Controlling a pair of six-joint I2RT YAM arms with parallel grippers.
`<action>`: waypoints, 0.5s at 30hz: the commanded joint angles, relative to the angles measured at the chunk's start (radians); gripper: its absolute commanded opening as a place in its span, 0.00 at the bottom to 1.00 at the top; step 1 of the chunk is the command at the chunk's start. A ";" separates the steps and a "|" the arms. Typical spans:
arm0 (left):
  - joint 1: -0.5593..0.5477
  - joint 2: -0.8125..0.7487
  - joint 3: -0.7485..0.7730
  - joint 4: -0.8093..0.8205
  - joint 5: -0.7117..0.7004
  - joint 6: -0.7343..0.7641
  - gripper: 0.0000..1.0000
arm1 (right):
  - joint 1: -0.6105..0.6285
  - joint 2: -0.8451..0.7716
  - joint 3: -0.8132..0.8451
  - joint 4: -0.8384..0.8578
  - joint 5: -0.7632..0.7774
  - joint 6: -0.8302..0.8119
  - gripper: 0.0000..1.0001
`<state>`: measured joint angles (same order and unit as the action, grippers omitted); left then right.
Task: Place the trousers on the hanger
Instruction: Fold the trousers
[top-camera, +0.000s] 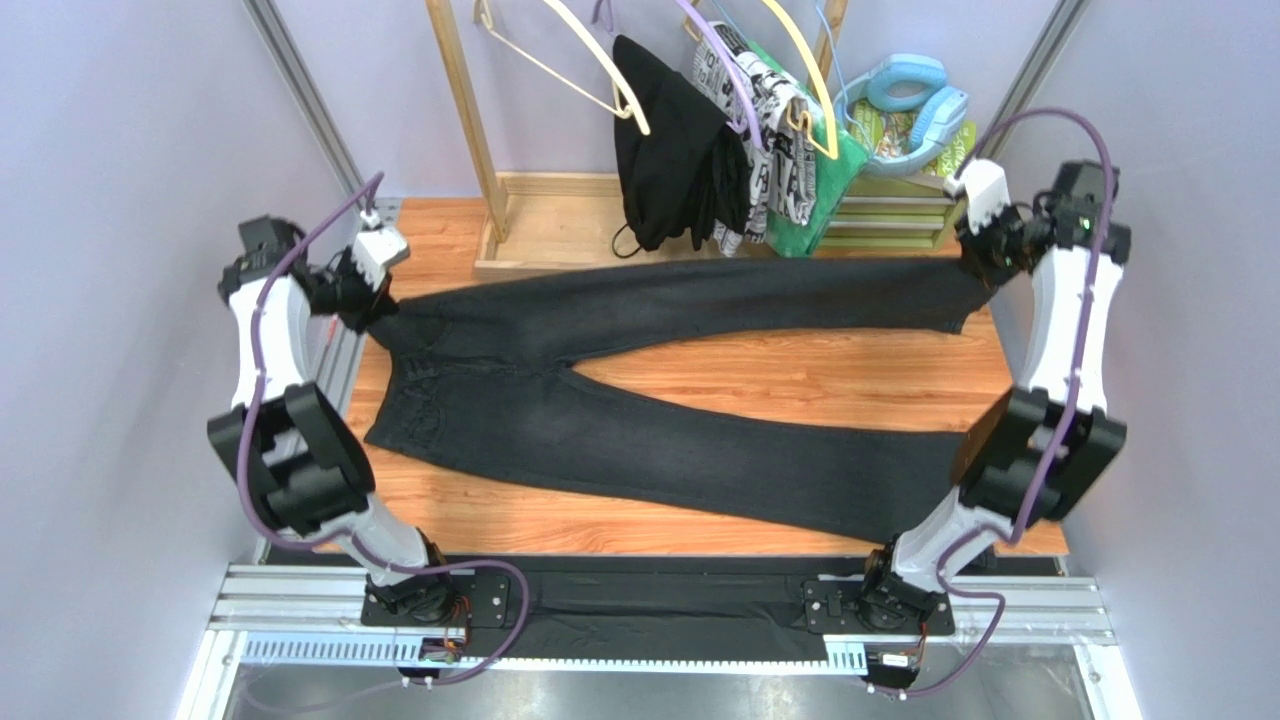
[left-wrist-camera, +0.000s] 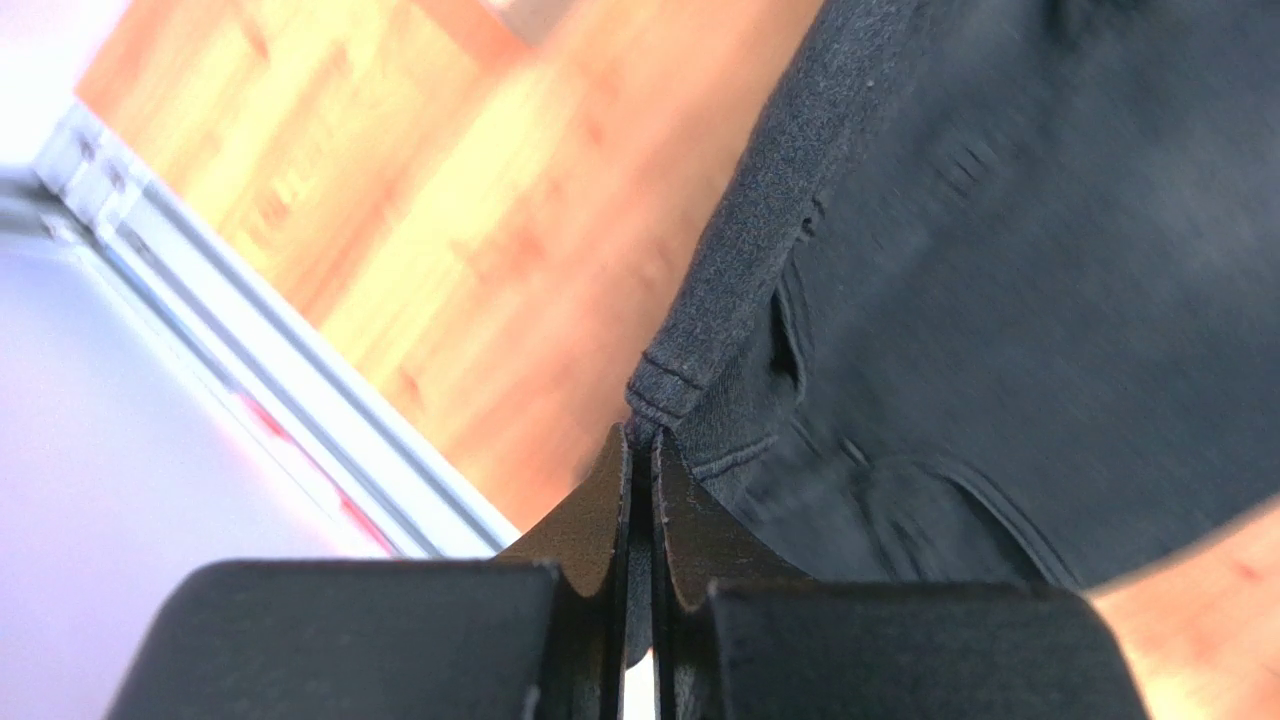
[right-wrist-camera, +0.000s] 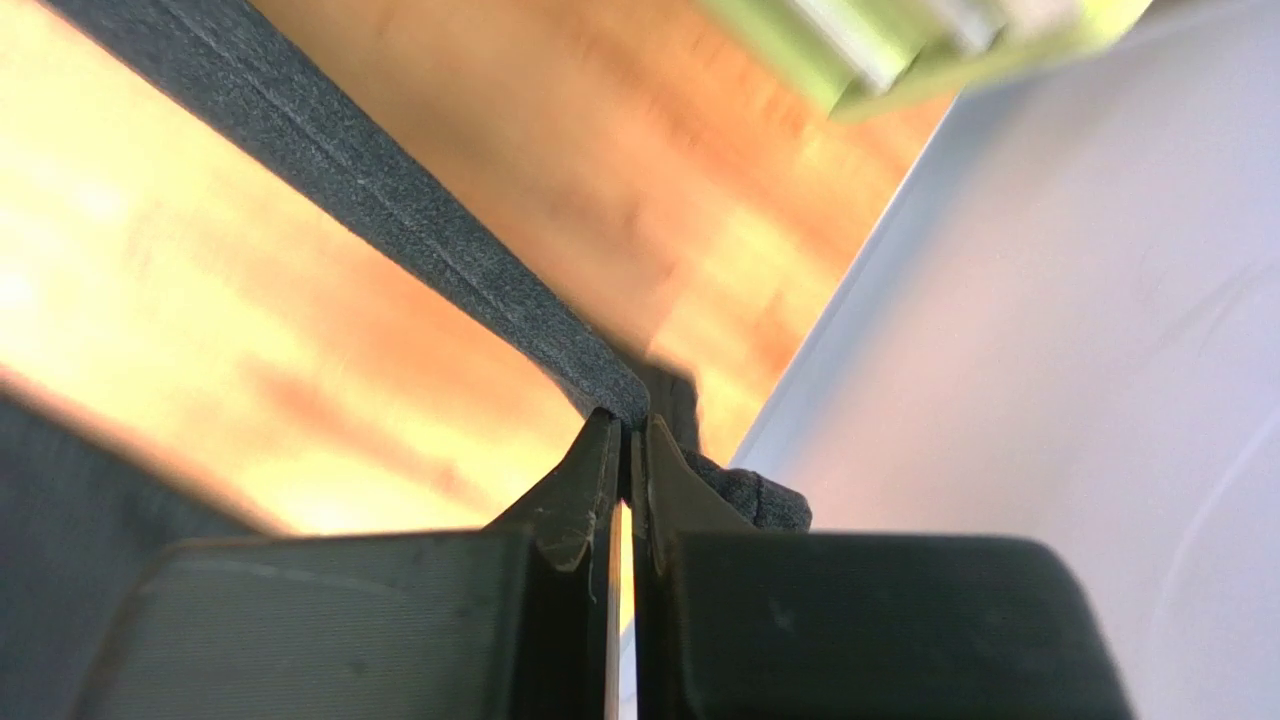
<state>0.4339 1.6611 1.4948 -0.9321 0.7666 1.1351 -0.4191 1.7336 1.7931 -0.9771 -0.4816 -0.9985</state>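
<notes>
Long dark-charcoal trousers (top-camera: 496, 383): near leg on the wooden desk (top-camera: 751, 368), far side lifted between the grippers, waist to your left, two legs splayed rightward.

Left tool (left-wrist-camera: 637, 443): jaws pinched tight on the waistband corner.

Right tool (right-wrist-camera: 633, 428): jaws closed on the hem edge of the far leg.

Thin pale cream plastic hanger (top-camera: 598, 57): hangs at the back by the wooden rack (top-camera: 463, 105), well apart from the trousers, untouched.

Judgement: early stage. You have both ends of the far side gripped and lifted, nothing more. Left to do: lift the rest or fold the garment, carry it to the hanger, drape it over the bar.
</notes>
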 joint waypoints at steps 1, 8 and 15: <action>0.095 -0.167 -0.247 0.062 0.065 0.184 0.00 | -0.079 -0.227 -0.263 -0.002 -0.069 -0.181 0.00; 0.143 -0.186 -0.533 0.044 -0.119 0.477 0.00 | -0.148 -0.447 -0.829 0.042 0.049 -0.468 0.00; 0.135 -0.069 -0.553 0.148 -0.250 0.378 0.00 | -0.138 -0.327 -0.789 0.150 0.090 -0.355 0.00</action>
<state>0.5732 1.5566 0.8959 -0.8684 0.5743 1.5127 -0.5644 1.3521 0.8841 -0.9497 -0.4030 -1.3884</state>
